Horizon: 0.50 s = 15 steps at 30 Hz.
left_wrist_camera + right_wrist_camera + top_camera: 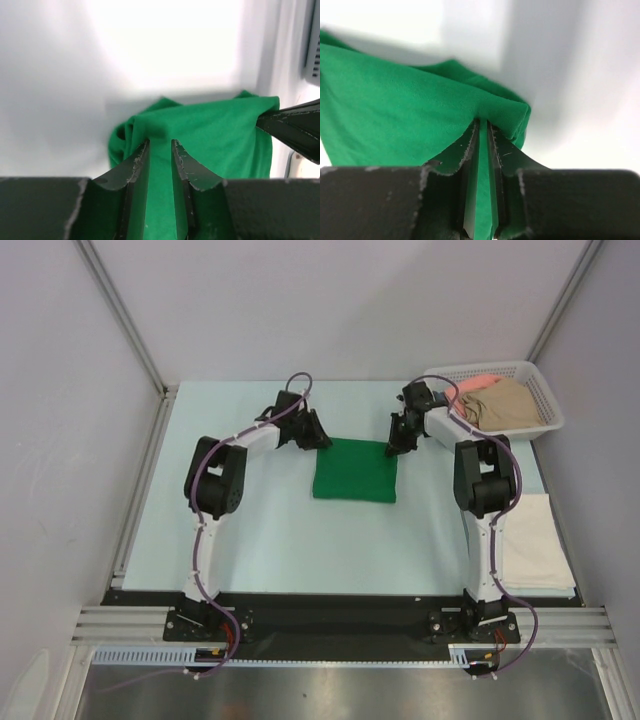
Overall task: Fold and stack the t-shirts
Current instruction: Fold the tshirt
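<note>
One cream-white cloth t-shirt (535, 530) lies folded, both pairs of jaws pinch the half-folded bright green cloth t-shirt (355, 472), and the white plastic mesh basket (500, 366) holds more.

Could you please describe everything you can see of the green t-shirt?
The green t-shirt is bright, plain, soft-looking cloth, folded into a rectangle lying in the middle of the table. The left gripper pinches its far-left corner and the right gripper its far-right corner, the cloth bunching slightly at each grip. Nothing else touches it; no print or collar shows.
</note>
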{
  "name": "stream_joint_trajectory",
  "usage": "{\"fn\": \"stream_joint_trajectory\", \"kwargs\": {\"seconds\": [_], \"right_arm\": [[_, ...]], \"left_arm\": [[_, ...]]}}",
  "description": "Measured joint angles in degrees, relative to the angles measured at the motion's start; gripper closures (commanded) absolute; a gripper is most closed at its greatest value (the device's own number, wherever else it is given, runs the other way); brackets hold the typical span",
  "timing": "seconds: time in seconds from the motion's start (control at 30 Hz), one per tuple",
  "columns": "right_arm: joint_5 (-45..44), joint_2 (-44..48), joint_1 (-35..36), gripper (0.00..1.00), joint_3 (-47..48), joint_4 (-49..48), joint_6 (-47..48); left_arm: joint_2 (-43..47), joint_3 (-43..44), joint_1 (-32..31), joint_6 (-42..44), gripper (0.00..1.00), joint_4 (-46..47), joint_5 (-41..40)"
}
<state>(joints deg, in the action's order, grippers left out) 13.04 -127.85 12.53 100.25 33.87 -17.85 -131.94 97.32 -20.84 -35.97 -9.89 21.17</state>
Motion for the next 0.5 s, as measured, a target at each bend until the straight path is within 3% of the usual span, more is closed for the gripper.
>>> {"fn": "stream_joint_trajectory", "kwargs": {"seconds": [0.4, 0.5], "right_arm": [[-4.17, -4.74, -1.18, 0.78, 10.56, 4.9, 4.48], [-6.47, -5.4, -1.53, 0.68, 13.57, 7.5, 5.68]], "left_arm": [[-4.79, 7.54, 2.29, 0.76, 0.71, -2.27, 1.66], [-4.83, 10.91, 2.51, 3.37, 0.65, -6.62, -0.31]]}}
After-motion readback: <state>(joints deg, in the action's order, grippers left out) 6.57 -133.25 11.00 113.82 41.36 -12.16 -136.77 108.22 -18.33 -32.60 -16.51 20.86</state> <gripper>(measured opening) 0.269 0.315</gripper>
